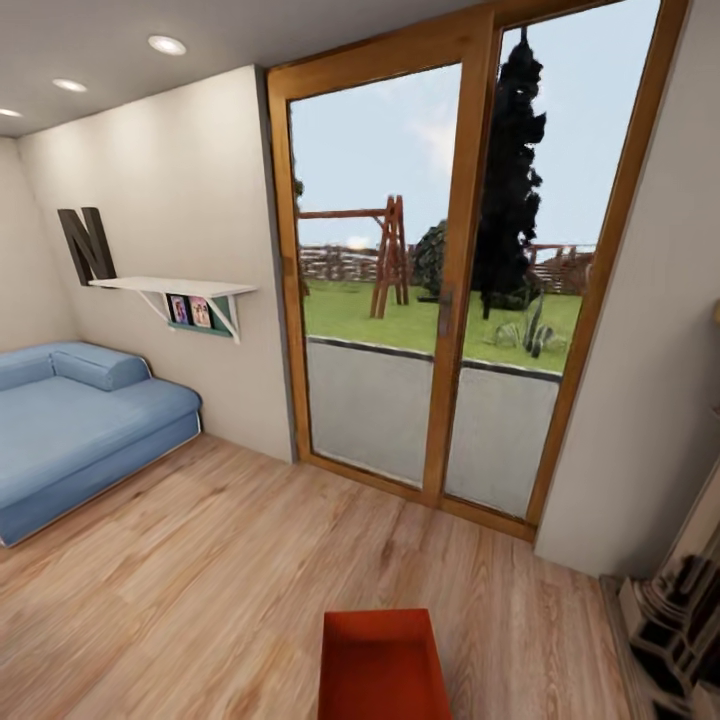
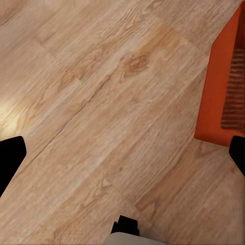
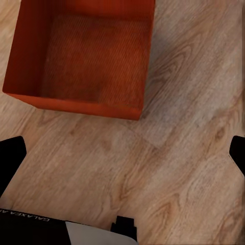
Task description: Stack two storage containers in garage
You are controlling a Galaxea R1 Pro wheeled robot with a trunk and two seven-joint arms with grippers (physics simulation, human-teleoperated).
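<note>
Orange-red plastic marks the one storage container (image 1: pixel 383 665) seen here, set on the light wood plank floor (image 1: pixel 200 580) of the living room, directly ahead of the robot at the bottom of the head view. It is empty and open-topped.

In the left wrist view the left gripper (image 2: pixel 122 153) is seen spread wide, its dark fingertips at the frame's edges, with nothing held; the container's wall (image 2: pixel 217 92) lies just beside it. The right gripper (image 3: pixel 122 153) is likewise held wide open and empty, with the container (image 3: pixel 84 56) near and beyond its fingers.

A lopsided grasp is judged the main risk: the walls are thin and flared, so a bin pinched on one side could tilt or slip from the fingers. A second container cannot be made out in these views.

Around the bin, a blue sofa (image 1: pixel 80 430) stands well apart to the left, under a white wall shelf (image 1: pixel 175 288) and a dark letter N (image 1: pixel 88 245). A wood-framed glass door (image 1: pixel 450 260) faces the robot, and dark fireplace ironwork (image 1: pixel 680 610) sits near on the right, where a turning base could be caught.
</note>
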